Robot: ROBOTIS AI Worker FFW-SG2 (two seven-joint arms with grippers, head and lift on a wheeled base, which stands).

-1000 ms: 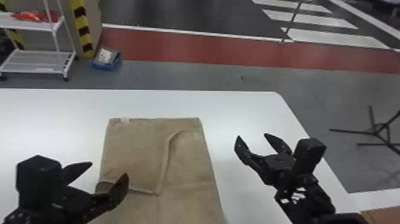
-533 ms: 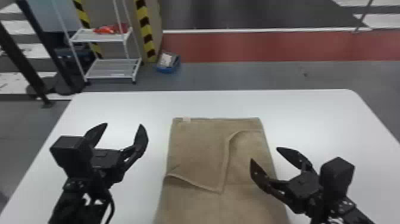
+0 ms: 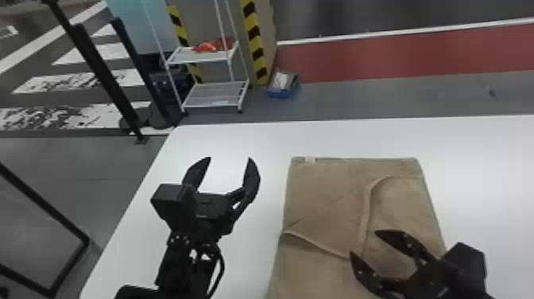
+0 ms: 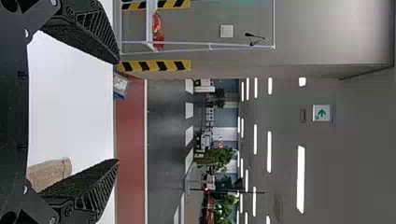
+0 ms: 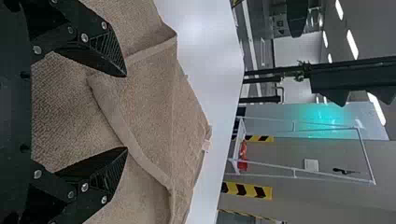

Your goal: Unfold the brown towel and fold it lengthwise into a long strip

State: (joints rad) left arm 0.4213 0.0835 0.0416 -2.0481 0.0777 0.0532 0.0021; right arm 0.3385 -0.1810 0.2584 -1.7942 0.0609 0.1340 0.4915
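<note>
The folded brown cloth towel (image 3: 326, 191) lies on the smooth white tabletop (image 3: 238, 139), at three o'clock from the black two-fingered left gripper (image 3: 229, 158), whose fingers stand wide apart. Toward the towel's five o'clock, the matching black right gripper (image 3: 364, 242) is over the cloth, fingers also apart.

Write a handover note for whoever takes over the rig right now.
Left gripper: open, empty, over the table to the left of the towel.
Right gripper: open, above the brown towel, holding nothing.
Towel: lying on the white table, layered, with a flap folded over on top.
Done: no long strip formed yet; the towel isn't fully spread.
Left: open out the flap and layers, then fold lengthwise into a long strip.
</note>
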